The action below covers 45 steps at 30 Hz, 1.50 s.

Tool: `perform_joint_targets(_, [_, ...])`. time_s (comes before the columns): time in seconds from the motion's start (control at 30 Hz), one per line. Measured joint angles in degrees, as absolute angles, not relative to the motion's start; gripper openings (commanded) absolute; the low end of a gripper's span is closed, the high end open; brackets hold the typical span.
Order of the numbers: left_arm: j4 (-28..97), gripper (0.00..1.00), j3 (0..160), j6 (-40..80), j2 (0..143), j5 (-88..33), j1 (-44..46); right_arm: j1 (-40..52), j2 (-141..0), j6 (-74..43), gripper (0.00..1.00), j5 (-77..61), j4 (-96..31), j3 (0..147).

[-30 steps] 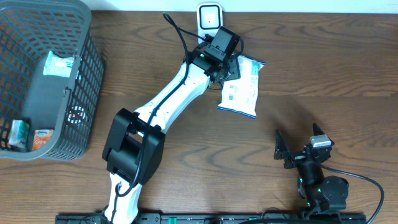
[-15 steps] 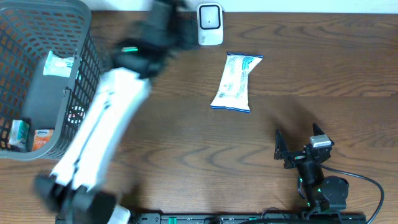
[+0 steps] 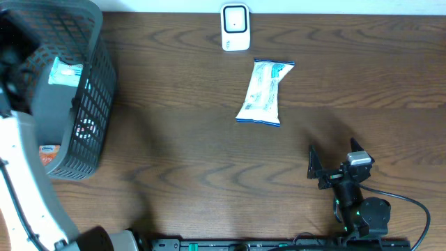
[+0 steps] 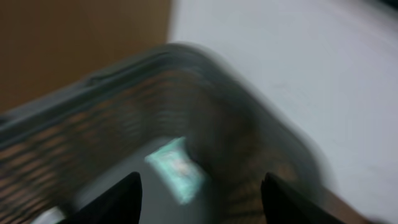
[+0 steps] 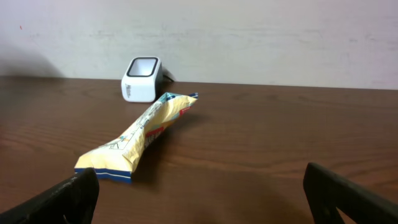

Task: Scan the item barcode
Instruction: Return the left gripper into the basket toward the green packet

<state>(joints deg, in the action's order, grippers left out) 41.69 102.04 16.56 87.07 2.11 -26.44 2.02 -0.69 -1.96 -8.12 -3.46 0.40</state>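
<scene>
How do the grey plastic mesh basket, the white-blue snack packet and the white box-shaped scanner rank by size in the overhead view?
Largest: grey plastic mesh basket, though partly hidden.
Then: white-blue snack packet.
Smallest: white box-shaped scanner.

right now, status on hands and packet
Left hand open by basket. Right hand open, empty. Snack packet flat on table near scanner, unheld. Nothing blocking it.

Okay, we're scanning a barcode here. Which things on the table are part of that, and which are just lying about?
For the job:
barcode scanner
packet lying flat on the table near it
small teal pack in the basket

Lying about:
grey basket
</scene>
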Motion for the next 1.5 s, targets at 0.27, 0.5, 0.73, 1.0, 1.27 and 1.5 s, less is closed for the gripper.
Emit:
perform_joint_targets(0.27, [43.03, 0.61, 102.04, 10.0, 96.68, 2.31, -34.09, 2.02, -0.69, -1.96, 0.99, -8.12, -3.44, 0.4])
perform_joint_targets(0.5, [41.56, 0.61, 102.04, 7.7, 105.71, 0.43, -34.02, 2.02, -0.69, -1.96, 0.99, -8.12, -3.46, 0.4])
perform_joint_targets(0.73, [40.6, 0.61, 102.04, 14.48, 112.81, -0.45, -34.0, 2.02, -0.69, -1.96, 0.99, -8.12, -3.44, 0.4])
perform_joint_targets(1.0, [40.42, 0.62, 102.04, 19.62, 117.34, -0.97, -32.8, 2.02, -0.69, -1.96, 0.99, -8.12, -3.44, 0.4])
perform_joint_targets(1.27, [39.68, 0.61, 102.04, 24.53, 117.69, -1.1, -29.06, 2.02, -0.69, -1.96, 0.99, -8.12, -3.44, 0.4])
perform_joint_targets(1.5, [37.21, 0.62, 102.04, 26.7, 121.25, -1.15, -25.26, 2.02, -0.69, -1.96, 0.99, -8.12, -3.44, 0.4])
